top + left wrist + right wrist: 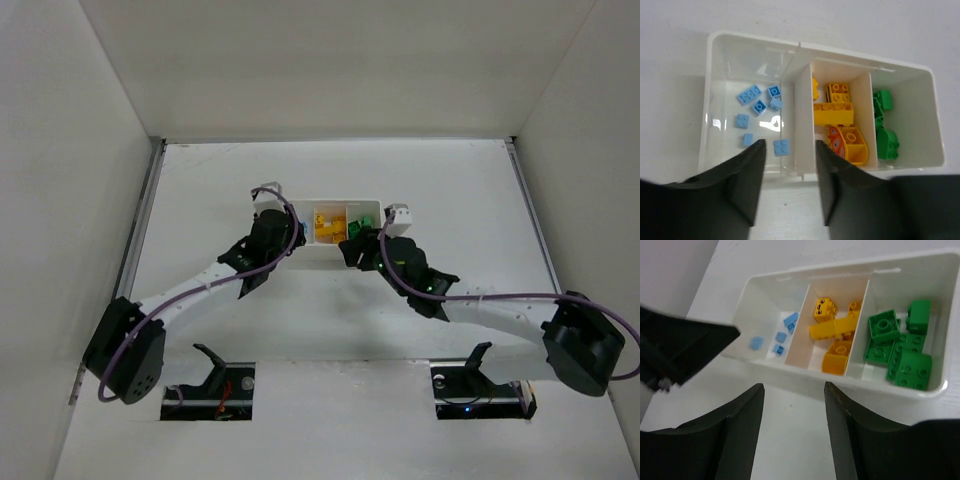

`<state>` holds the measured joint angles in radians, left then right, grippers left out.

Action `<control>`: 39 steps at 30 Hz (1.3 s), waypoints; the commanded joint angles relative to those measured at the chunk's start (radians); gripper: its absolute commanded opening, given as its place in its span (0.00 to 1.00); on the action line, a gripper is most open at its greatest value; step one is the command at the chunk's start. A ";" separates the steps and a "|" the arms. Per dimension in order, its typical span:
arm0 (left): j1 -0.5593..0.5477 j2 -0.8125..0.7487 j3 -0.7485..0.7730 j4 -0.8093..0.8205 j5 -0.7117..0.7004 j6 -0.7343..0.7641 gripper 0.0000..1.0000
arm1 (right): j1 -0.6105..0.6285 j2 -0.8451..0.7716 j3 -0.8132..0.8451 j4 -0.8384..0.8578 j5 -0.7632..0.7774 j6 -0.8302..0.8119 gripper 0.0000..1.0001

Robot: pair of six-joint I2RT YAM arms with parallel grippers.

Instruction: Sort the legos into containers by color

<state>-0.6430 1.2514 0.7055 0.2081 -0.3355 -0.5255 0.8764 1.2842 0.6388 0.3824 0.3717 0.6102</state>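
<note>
The white tray (340, 204) lies mid-table with three compartments. Pale blue legos (759, 106) fill its left one, yellow-orange legos (840, 112) the middle, green legos (885, 135) the right. My left gripper (790, 144) hovers at the tray's near wall (790, 172) over the blue compartment, open, with nothing between its fingers. One blue brick (781, 147) shows just past its tips. My right gripper (793, 385) stands open and empty in front of the tray (840, 270), near the yellow legos (832, 330). A blurred blue brick (756, 343) shows beside the left finger (690, 347).
White walls enclose the table on three sides. The white mount of my right gripper shows near the tray's right end. Both arms (200, 285) (490, 305) reach in from the near edge and meet at the tray.
</note>
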 commanded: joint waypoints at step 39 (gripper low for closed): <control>0.280 -0.520 -0.230 -0.602 -0.119 -0.285 1.00 | -0.274 -0.428 -0.284 -0.372 0.263 0.249 1.00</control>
<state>-0.3470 0.7063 0.4465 -0.4011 -0.4522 -0.8097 0.6029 0.8398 0.3134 -0.0017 0.6430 0.8463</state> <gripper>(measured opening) 0.997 0.999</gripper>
